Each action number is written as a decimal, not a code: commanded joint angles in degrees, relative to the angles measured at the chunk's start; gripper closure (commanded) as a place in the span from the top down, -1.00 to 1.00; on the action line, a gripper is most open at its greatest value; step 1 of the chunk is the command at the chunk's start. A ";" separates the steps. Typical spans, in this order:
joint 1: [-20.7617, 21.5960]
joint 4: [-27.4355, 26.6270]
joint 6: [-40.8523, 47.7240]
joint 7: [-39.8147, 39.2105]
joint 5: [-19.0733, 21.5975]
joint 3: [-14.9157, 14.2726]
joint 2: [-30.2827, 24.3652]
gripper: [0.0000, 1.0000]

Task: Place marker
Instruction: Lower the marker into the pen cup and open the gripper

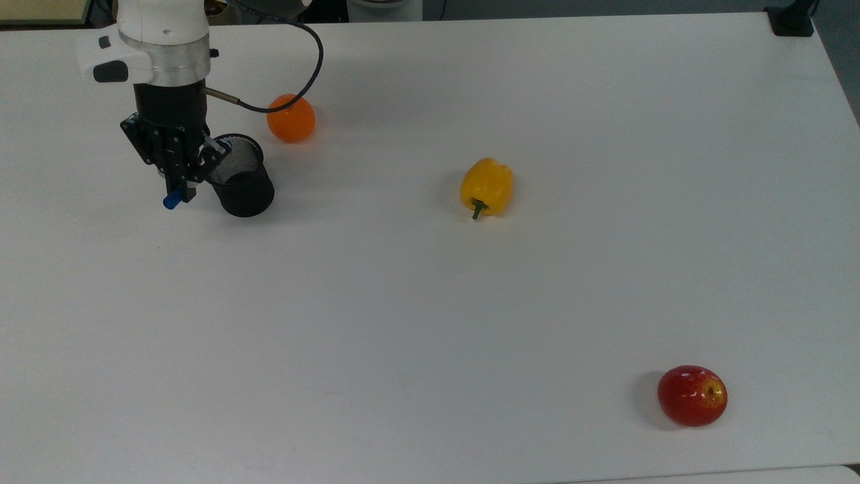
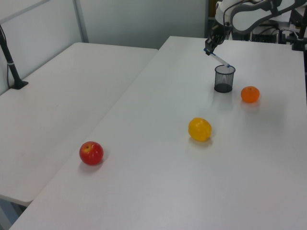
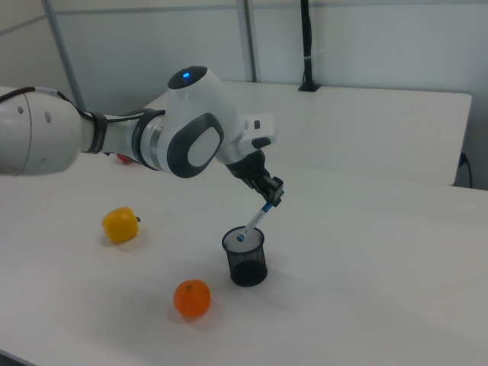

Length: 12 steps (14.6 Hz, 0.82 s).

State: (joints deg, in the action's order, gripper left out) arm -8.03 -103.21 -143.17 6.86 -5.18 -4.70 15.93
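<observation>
A slim white marker (image 3: pixel 255 219) with blue ends hangs tilted, and my gripper (image 3: pixel 272 194) is shut on its upper part. Its lower tip sits at the rim of the black mesh cup (image 3: pixel 245 259), at the mouth's edge; I cannot tell whether it is inside. In the top view the gripper (image 1: pixel 180 180) overlaps the cup's (image 1: pixel 243 181) left rim, and the marker's blue cap (image 1: pixel 171 200) sticks out below the fingers. In the left view the marker (image 2: pixel 218 58) slants from the gripper (image 2: pixel 209 48) down to the top of the cup (image 2: pixel 224 79).
An orange (image 1: pixel 291 119) lies just behind the cup on the white table (image 1: pixel 430 302). A yellow bell pepper (image 1: pixel 486 187) sits mid-table and a red apple (image 1: pixel 692 395) near the top view's lower right. A second white table (image 2: pixel 57 96) adjoins in the left view.
</observation>
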 commanded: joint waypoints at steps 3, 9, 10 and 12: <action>0.64 -2.70 -1.68 -0.80 -0.80 -0.22 -0.99 -0.64; 0.82 -2.96 -1.15 -0.45 -0.80 -0.13 -1.78 -0.20; 0.82 -2.96 -0.98 -0.45 -0.80 -0.13 -1.78 0.00; 0.91 -2.96 -0.98 -0.45 -0.80 -0.13 -1.87 0.42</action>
State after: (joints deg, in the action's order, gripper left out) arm -7.84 -104.14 -143.17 6.86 -5.19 -4.52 15.83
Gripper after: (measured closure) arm 0.595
